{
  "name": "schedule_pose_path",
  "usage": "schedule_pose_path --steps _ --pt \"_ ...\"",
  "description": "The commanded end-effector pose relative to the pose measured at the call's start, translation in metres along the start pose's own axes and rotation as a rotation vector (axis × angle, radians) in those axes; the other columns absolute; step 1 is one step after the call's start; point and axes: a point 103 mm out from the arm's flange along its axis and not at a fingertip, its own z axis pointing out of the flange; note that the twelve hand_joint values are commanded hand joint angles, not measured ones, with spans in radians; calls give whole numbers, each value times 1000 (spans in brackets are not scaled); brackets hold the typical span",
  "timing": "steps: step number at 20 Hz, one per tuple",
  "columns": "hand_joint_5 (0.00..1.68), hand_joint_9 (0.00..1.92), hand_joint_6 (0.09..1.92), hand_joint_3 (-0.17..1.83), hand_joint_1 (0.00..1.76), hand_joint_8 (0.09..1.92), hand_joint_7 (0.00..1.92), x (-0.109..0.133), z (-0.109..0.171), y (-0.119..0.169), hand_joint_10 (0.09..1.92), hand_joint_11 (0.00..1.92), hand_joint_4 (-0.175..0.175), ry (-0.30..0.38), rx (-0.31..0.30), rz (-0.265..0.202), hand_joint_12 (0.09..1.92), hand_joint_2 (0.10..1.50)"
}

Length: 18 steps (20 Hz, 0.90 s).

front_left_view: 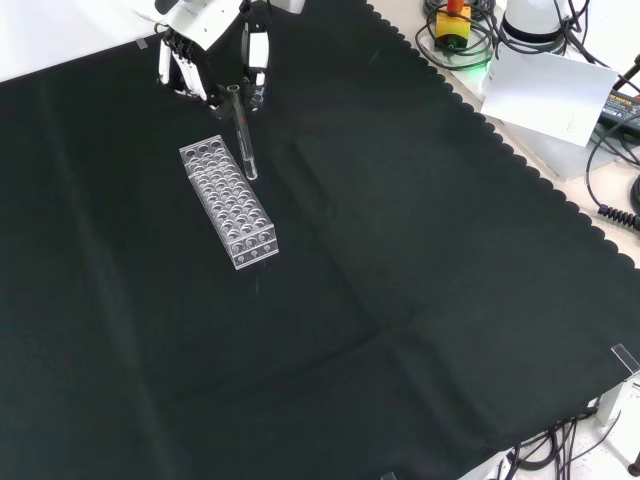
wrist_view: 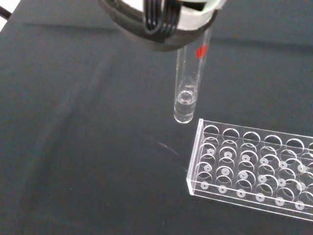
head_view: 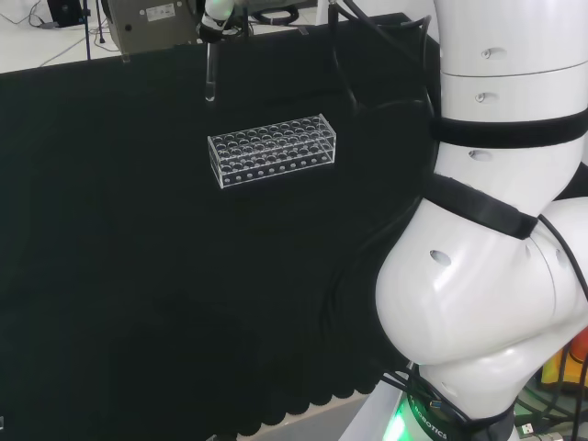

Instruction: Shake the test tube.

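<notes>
A clear glass test tube (head_view: 210, 78) (front_left_view: 244, 135) (wrist_view: 188, 83) hangs nearly upright from the hand (head_view: 219, 18) (front_left_view: 205, 45) (wrist_view: 161, 19), whose fingers are curled round its upper end. The tube carries a small red mark near the top, and a little clear liquid seems to sit at its rounded bottom. Its tip is in the air, above the cloth and just beyond one short end of the clear plastic tube rack (head_view: 273, 149) (front_left_view: 228, 200) (wrist_view: 254, 166). The rack's holes look empty.
Black cloth (front_left_view: 400, 300) covers the bench, with a scalloped edge at the front view's right. Beyond that edge lie cables, a white sheet (front_left_view: 545, 90) and a yellow and red button (front_left_view: 455, 20). A grey box (head_view: 152, 23) stands behind the hand in the head view.
</notes>
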Motion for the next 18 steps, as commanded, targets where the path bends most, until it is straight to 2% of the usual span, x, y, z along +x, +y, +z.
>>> schedule_pose_path --steps 1,8,16,18 --pt "1276 1364 319 -1 1421 727 1360 -30 2 -9 159 682 -175 -20 13 74 1233 967" --pt "1277 1365 317 -1 1421 726 1360 -95 10 -34 154 682 -175 -51 45 225 1233 967" --pt "1278 1368 314 -1 1421 726 1360 -165 1 -66 150 684 -175 -76 45 405 1232 967" --pt "1278 1368 313 -1 1421 726 1360 -178 -3 -72 149 684 -175 -71 38 435 1232 967"
